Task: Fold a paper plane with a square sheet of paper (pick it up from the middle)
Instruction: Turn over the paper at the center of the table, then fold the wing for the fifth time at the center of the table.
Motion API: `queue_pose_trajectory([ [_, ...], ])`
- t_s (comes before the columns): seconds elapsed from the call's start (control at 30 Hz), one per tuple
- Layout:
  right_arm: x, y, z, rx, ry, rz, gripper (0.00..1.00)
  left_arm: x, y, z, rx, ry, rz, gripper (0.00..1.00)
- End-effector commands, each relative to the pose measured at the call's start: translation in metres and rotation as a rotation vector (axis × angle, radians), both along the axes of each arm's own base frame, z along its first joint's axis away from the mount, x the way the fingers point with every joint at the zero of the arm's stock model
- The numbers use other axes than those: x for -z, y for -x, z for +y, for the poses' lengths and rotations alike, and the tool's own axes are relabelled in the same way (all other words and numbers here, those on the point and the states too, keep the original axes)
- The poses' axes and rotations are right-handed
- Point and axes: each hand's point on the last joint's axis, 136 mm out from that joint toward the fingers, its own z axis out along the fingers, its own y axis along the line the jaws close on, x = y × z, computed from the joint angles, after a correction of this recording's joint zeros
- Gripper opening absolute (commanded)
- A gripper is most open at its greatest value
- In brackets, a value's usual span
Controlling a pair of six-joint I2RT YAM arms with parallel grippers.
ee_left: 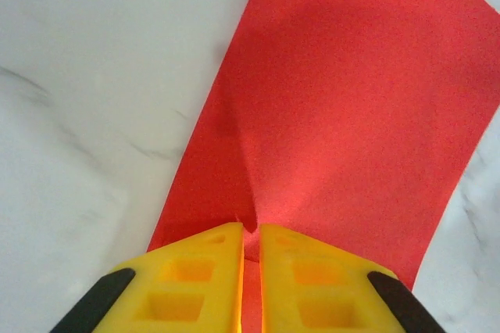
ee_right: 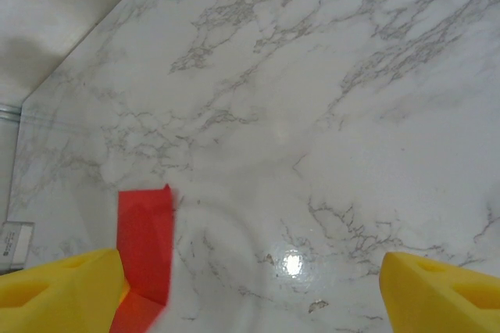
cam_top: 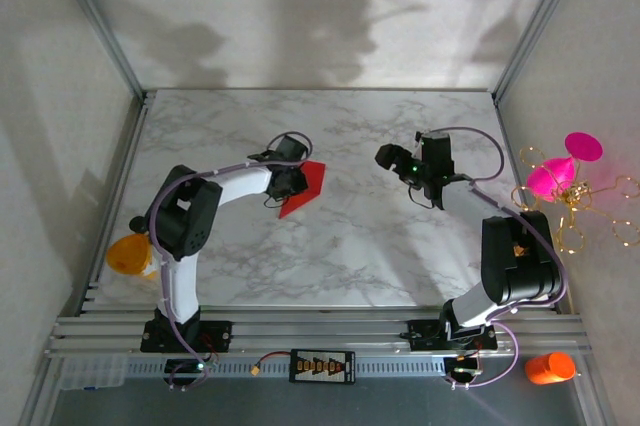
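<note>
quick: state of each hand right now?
Left hand: closed, pinching the middle of the thin bright red paper sheet.
Right hand: open, holding nothing.

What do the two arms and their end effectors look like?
The left arm has black joints and white links; the right arm looks mostly black, white near its base. A pale purple cable runs along each. The left end effector and right end effector have yellow fingers; the left's show rectangular recesses.
</note>
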Motion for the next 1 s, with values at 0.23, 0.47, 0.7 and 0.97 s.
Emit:
queue_pose_trajectory([
  [0.23,0.017,0.027,0.022,-0.028,-0.149,0.086,0.85,-0.023,0.022,-0.068,0.131,0.130,0.018,0.15],
  [0.47,0.023,0.048,0.044,-0.055,-0.260,0.167,0.82,-0.049,0.007,-0.061,0.055,0.162,-0.051,0.17],
  [0.7,0.034,0.054,0.060,-0.082,-0.290,0.230,0.78,-0.027,0.025,-0.041,-0.085,0.179,0.018,0.12],
  [0.97,0.044,0.058,0.074,-0.121,-0.274,0.269,0.76,-0.018,0.035,-0.045,-0.150,0.271,0.041,0.12],
])
